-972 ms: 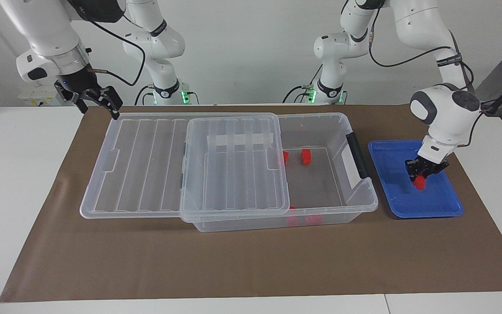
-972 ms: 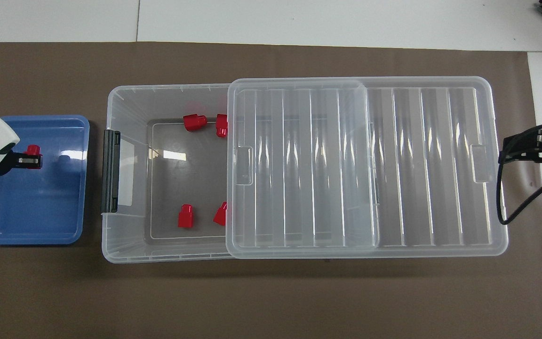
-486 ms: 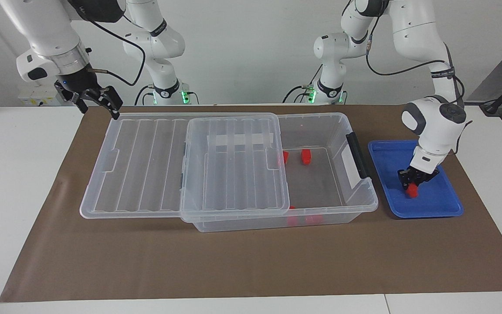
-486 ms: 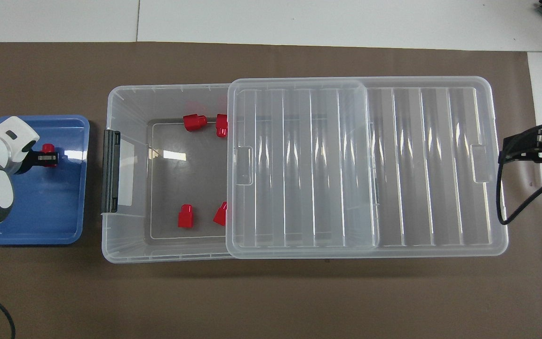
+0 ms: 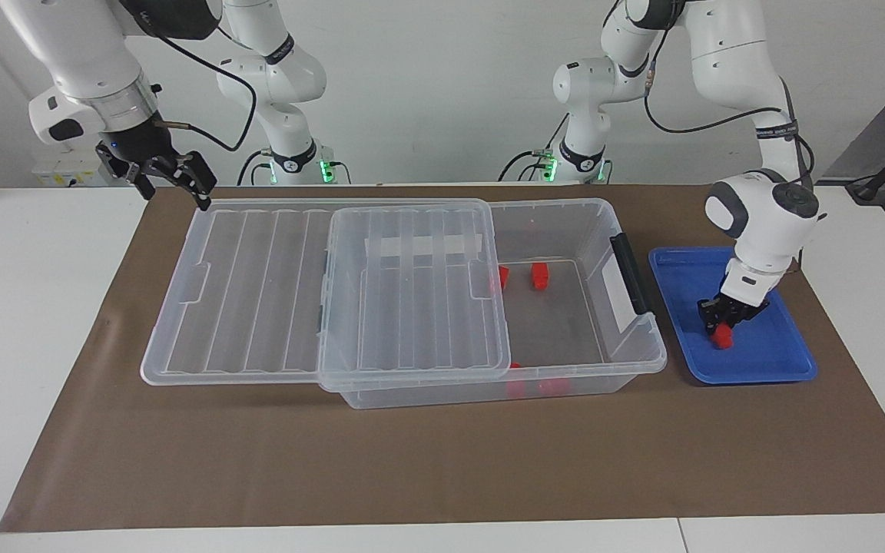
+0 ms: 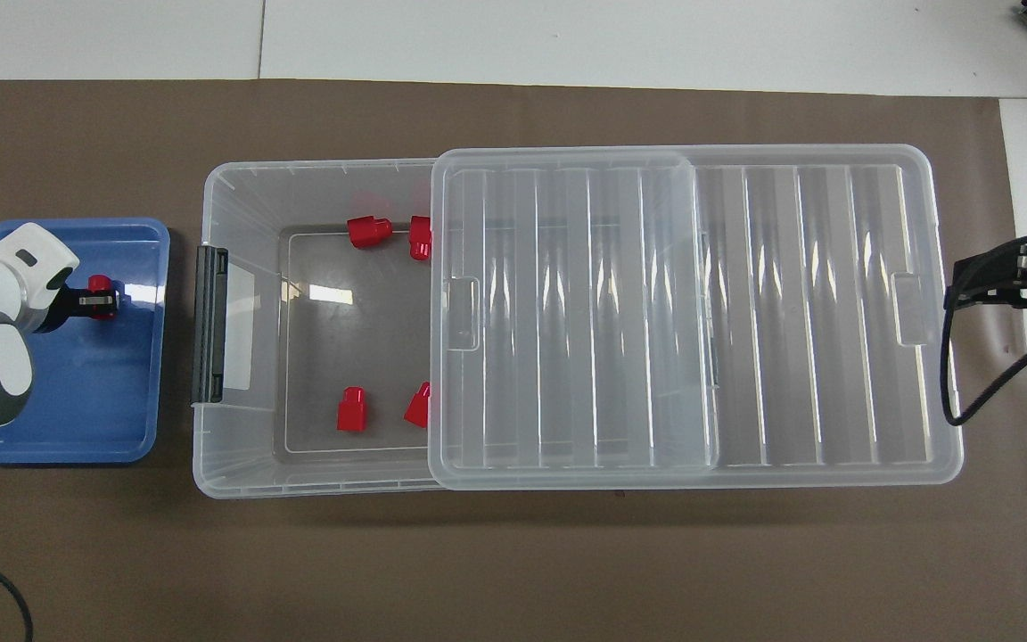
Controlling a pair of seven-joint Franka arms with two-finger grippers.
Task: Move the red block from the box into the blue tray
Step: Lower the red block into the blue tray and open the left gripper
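Gripping the red block (image 5: 722, 336), my left gripper (image 5: 722, 326) is down inside the blue tray (image 5: 788, 361), at the left arm's end of the table. In the facing view the block is a small bright red lump pinched between the fingertips, its lower end at or just above the tray floor; I cannot tell whether it touches. The box (image 5: 627, 361) sits just beside the tray, its lid (image 5: 273, 284) slid toward the right arm's end, and two more red blocks (image 5: 539, 275) lie in its uncovered part nearer the robots, others against the wall farther from them. My right gripper (image 5: 180, 178) waits near the middle of the lid's short edge at the right arm's end, jaws wide and holding nothing. A second ago my left gripper held the block higher and closer to the tray's outer rim; it has since come down and shifted toward the box.

From overhead, the block (image 6: 102, 294) shows as a stepped red piece poking out past the left gripper (image 6: 96, 301), over the tray's (image 6: 68, 446) half farther from the robots. It was closer to the tray's outer rim before. Four blocks (image 6: 352, 410) rest in the box (image 6: 237, 464). The right gripper (image 6: 999, 278) is unchanged.
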